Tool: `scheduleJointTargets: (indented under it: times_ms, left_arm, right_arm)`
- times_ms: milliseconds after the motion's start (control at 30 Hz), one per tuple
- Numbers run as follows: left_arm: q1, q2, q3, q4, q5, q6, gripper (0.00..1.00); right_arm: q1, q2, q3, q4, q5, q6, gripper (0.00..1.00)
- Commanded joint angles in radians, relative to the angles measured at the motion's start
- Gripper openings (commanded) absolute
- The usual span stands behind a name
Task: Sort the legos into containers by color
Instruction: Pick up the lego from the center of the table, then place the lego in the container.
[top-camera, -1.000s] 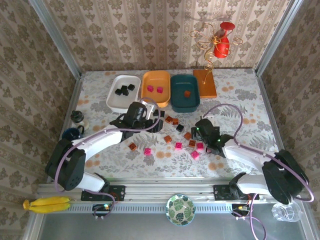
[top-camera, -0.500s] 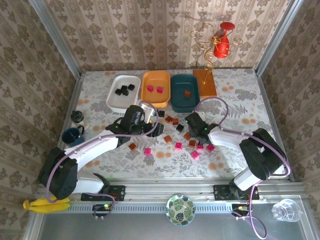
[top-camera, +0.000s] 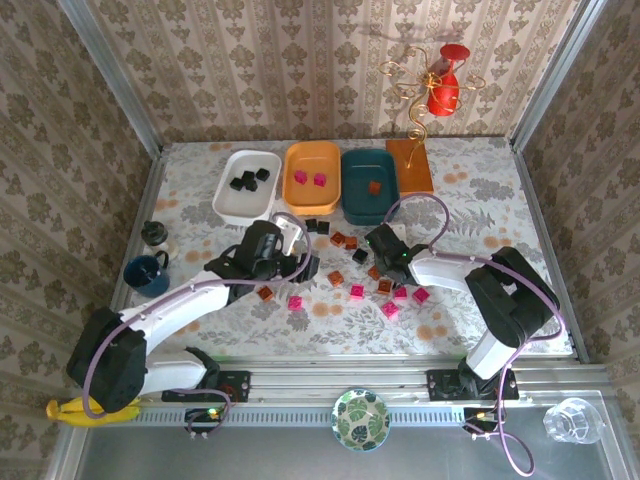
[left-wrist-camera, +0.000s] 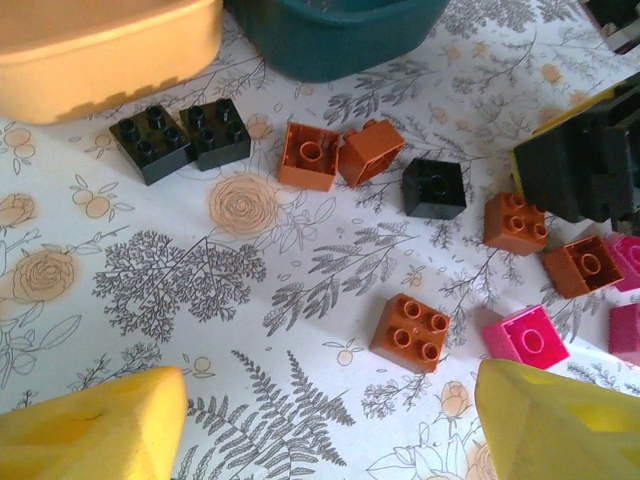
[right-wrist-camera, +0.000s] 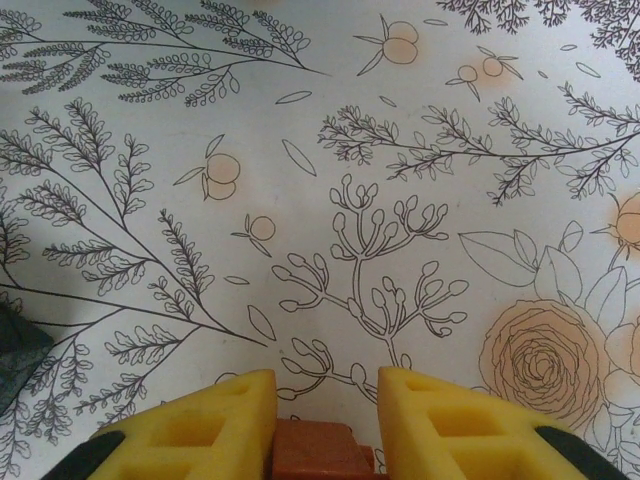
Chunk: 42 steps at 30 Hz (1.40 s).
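1. Now we see the right gripper (right-wrist-camera: 322, 400) low over the flowered table (right-wrist-camera: 400, 150). Its two yellow fingers (right-wrist-camera: 235, 425) are clamped on an orange-brown brick (right-wrist-camera: 316, 453) that sits between them.
2. From above, we find that gripper among the loose bricks (top-camera: 356, 291) in the middle of the table, just on the near side of the teal tray (top-camera: 362, 207).
3. We see the left gripper (left-wrist-camera: 325, 425) with its fingers wide apart and nothing between them. A four-stud brown brick (left-wrist-camera: 412, 332) and a pink brick (left-wrist-camera: 525, 337) lie on the table just ahead of it.
4. We count three trays side by side at the far edge. The white tray (top-camera: 230, 205) has a few black bricks (top-camera: 250, 180), the orange-yellow tray (top-camera: 310, 200) has two pink ones (top-camera: 299, 177), and the teal tray has a single brown one (top-camera: 375, 186).
5. Near the orange-yellow tray, we see two black bricks touching each other (left-wrist-camera: 180, 135). Two brown bricks (left-wrist-camera: 310, 157) and another black brick (left-wrist-camera: 434, 188) lie just beside them.
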Motion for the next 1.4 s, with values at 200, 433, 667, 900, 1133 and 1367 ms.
scheduleJointTargets:
  times_ms: [200, 433, 667, 900, 1133, 1367]
  left_arm:
    - [0.001, 0.009, -0.025, 0.049, 0.009, 0.017, 0.77]
    - [0.0, 0.008, -0.027, 0.049, 0.008, 0.014, 0.77]
    - [0.002, 0.007, -0.033, 0.051, -0.026, 0.019, 0.77]
    - [0.003, 0.003, -0.035, 0.049, -0.02, 0.02, 0.77]
    - [0.059, -0.019, -0.064, 0.089, 0.066, -0.019, 0.77]
    - [0.118, 0.026, -0.077, 0.122, 0.111, -0.047, 0.76]
  right_arm:
    - [0.003, -0.122, -0.006, 0.064, 0.006, 0.002, 0.29]
    - [-0.037, -0.021, 0.223, 0.134, 0.031, -0.114, 0.29]
    - [-0.129, 0.269, 0.567, 0.137, -0.039, -0.113, 0.3]
    - [-0.178, 0.505, 0.922, 0.001, -0.166, -0.11, 0.45]
    - [-0.088, 0.158, 0.532, 0.044, -0.131, -0.141, 0.63]
    - [0.052, -0.11, 0.19, -0.003, -0.141, -0.117, 0.7]
